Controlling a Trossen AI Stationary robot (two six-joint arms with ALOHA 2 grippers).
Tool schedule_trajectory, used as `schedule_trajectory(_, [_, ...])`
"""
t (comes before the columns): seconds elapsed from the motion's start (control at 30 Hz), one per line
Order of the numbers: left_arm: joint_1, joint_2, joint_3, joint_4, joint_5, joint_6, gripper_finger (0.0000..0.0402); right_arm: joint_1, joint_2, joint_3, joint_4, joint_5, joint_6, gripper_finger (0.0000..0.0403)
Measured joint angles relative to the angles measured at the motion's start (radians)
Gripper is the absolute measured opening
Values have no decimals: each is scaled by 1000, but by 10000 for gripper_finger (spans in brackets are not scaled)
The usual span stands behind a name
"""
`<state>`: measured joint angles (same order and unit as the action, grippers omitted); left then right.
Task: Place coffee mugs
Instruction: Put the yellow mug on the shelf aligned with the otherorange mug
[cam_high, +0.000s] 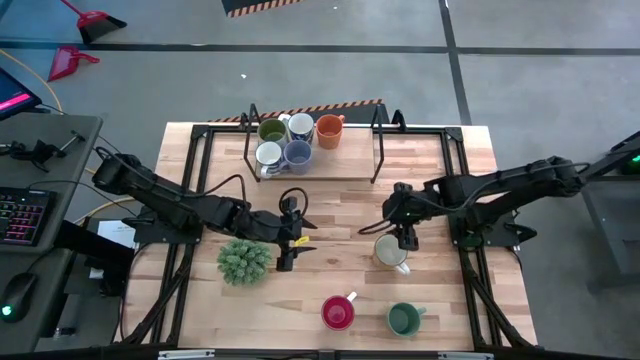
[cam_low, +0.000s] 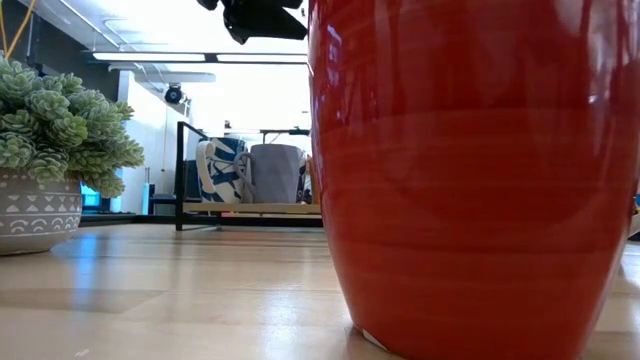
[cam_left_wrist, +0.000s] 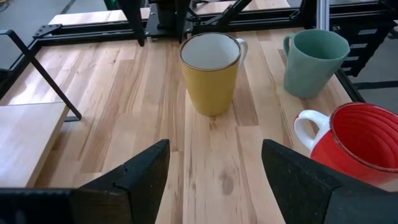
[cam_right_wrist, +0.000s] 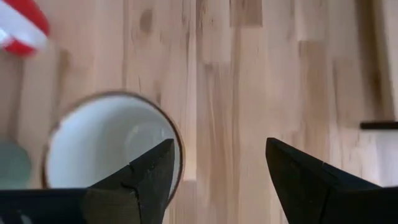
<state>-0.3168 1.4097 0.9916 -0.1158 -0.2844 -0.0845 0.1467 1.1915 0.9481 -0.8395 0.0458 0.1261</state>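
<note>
High view: a black wire rack (cam_high: 378, 150) at the table's far side holds five ceramic mugs (cam_high: 285, 142). Three empty mugs (cam_high: 392, 252) stand near right. Both grippers, left (cam_high: 291, 246) and right (cam_high: 405, 232), are part open, empty.

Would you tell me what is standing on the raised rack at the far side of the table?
The rack carries five mugs: an olive green mug, white mug, orange mug, second white mug and blue mug. The shelf beneath them is partly bare.

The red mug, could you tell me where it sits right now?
In the high view the red mug stands near the table's front edge, left of the green mug and right of the plant.
</note>
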Motion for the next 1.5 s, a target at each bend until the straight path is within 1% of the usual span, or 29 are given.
schedule_trajectory(0.17, [0,0,0,0,0,-1,243,10,73,2,-31,-54,10,231])
schedule_trajectory(0.23, [0,0,0,0,0,-13,243,28,93,2,-25,-56,14,231])
schedule_trajectory(0.47, [0,0,0,0,1,-26,243,73,164,3,-20,13,75,231])
schedule_trajectory(0.77, [0,0,0,0,1,-26,243,78,271,3,15,14,156,231])
schedule_trajectory(0.93, [0,0,0,0,1,-26,243,76,288,3,16,16,203,230])
schedule_trajectory(1.0, [0,0,0,0,1,-26,243,76,289,3,20,35,215,223])
schedule_trajectory(1.1, [0,0,0,0,1,-26,243,76,289,3,36,55,217,199])
schedule_trajectory(1.2, [0,0,0,-16,1,-26,243,76,289,3,47,55,217,158])
schedule_trajectory(1.3, [0,0,0,-56,10,-40,243,77,289,3,52,57,237,101])
schedule_trajectory(1.4, [0,0,0,-90,13,-79,243,76,289,3,50,87,264,28])
schedule_trajectory(1.43, [0,0,0,-99,13,-98,243,76,287,3,51,100,277,15])
schedule_trajectory(1.5, [0,0,0,-103,13,-141,243,77,282,5,62,146,298,13])
